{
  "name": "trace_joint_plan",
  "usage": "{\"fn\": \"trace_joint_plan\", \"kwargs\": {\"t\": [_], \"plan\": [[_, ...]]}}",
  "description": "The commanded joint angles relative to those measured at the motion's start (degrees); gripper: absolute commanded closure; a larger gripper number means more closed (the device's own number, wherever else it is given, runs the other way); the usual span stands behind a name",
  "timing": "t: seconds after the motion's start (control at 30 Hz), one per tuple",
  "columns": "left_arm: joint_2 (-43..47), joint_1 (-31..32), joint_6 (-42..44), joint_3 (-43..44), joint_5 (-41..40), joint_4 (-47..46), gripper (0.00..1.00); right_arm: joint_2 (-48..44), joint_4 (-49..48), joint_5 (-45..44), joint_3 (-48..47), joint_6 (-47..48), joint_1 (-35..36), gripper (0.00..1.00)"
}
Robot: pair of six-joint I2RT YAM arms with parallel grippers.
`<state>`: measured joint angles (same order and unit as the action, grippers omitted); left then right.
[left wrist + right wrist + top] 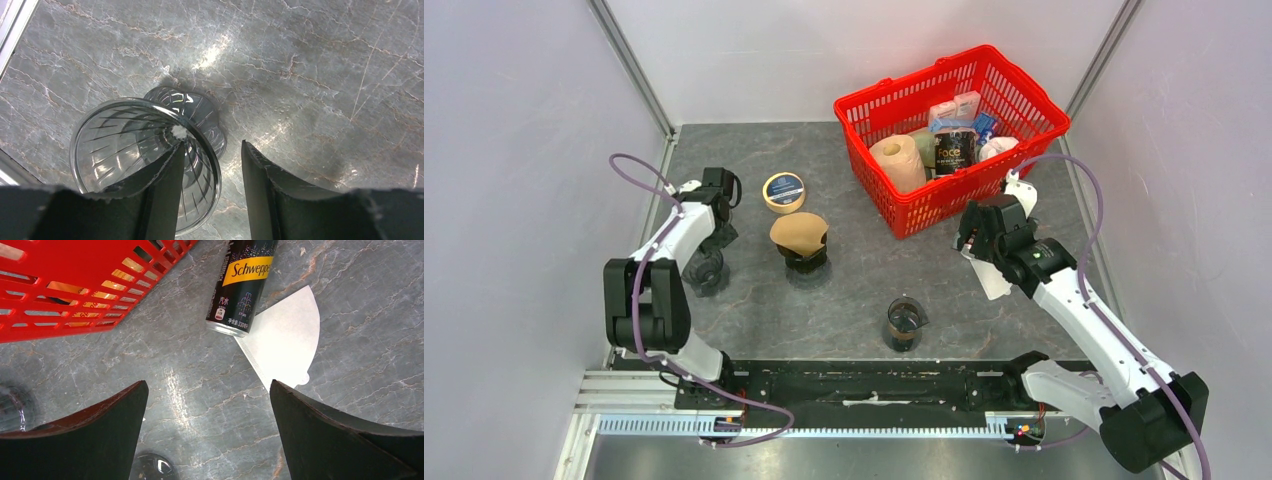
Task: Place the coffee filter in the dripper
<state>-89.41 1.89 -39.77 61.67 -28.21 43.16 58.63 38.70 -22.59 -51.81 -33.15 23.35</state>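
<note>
Top external: grey marbled tabletop [854, 300], pale walls [514, 150]; filter [996, 283] flat near basket [954, 195].

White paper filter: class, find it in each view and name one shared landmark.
Top external: white paper filter, right of centre, partly under the right arm.
Left wrist: not in it.
Right wrist: upper right, beside the can.
Shared landmark: the red basket, top external and right wrist.

1. The dripper [115, 145], well left of the basket [944, 205], is gleaming as clear, ribbed glass.
2. The coffee filter [285, 345], near the basket, is looking like matt white paper.
3. The basket is showing glossy red plastic lattice.
4. The table [300, 75] is shining like polished, grey-veined stone.
</note>
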Motion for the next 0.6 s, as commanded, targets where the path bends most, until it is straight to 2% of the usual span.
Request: {"fn": "trace_joint_plan", "kwargs": {"t": [0.0, 0.17, 0.3, 0.37, 0.4, 0.57], "plan": [[-2.56, -0.66, -1.98, 2.97, -1.95, 0.52, 0.49, -0.30, -0.63, -1.17, -1.50, 0.67, -0.24, 0.01], [-2.83, -0.91, -1.76, 3.10, -2.14, 0.26, 0.60, -0.97, -0.77, -1.00, -1.19, 0.90, -0.30, 0.01], [-2.62, -1.01, -1.65, 3.45, -1.82, 0.26, 0.84, -1.75, -0.95, -1.33, -0.84, 0.97, -0.26, 0.01], [-2.06, -1.01, -2.21, 3.87, -2.37, 0.32, 0.90, -1.91, -1.16, -2.02, -0.51, 0.97, -0.24, 0.01], [-1.78, -1.06, -2.24, 4.49, -2.46, 0.39, 0.96, -1.99, -1.40, -2.20, -0.40, 0.98, -0.25, 0.01], [1.96, -1.01, -2.52, 9.43, -3.95, 2.41, 0.98, -2.35, -1.71, -2.57, -0.40, 1.71, -0.26, 0.01]]}}
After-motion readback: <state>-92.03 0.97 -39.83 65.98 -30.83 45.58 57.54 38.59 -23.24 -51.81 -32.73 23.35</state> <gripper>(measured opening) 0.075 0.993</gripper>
